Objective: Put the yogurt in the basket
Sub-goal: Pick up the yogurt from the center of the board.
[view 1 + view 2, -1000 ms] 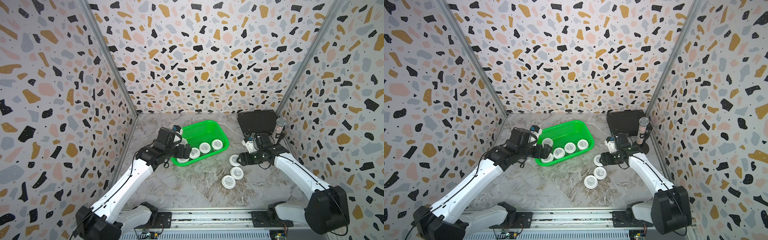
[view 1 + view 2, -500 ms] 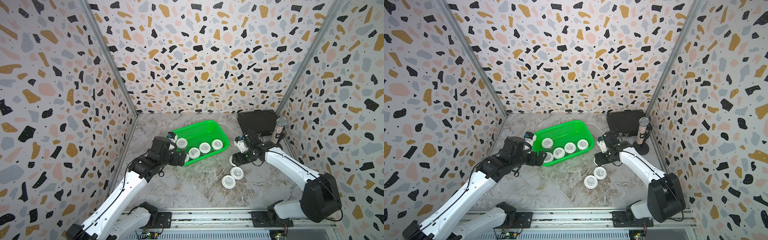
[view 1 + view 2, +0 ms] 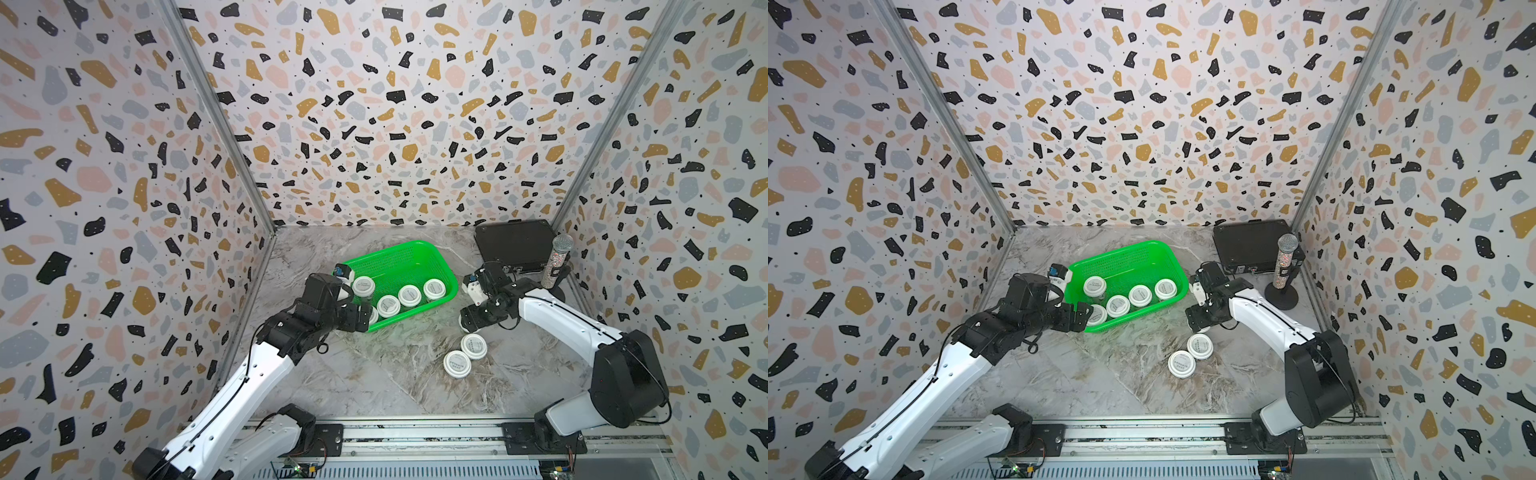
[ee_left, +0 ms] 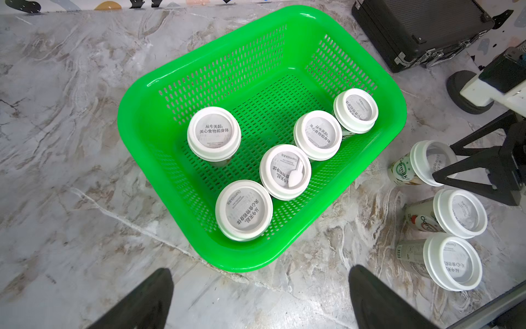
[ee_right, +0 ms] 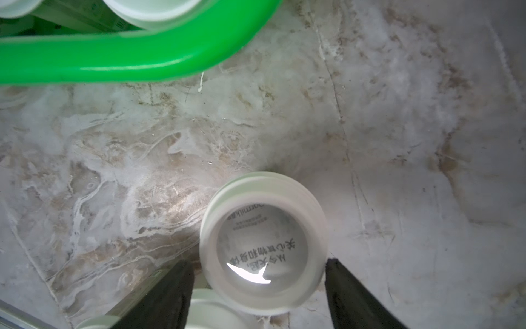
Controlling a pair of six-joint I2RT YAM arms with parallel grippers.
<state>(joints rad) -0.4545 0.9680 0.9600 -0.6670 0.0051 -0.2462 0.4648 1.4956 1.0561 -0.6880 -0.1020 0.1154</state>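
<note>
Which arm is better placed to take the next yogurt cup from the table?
Right: the right gripper stands around a yogurt cup on the table; the left gripper hangs empty by the green basket.

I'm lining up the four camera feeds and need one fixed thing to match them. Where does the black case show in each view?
In a top view: the black case lies at the back right, to the right of the green basket.
In a top view: same spot, to the right of the basket.
Left wrist: the case lies past the basket.
Right wrist: not in it.
Shared landmark: the basket; its rim shows in the right wrist view too.
</note>
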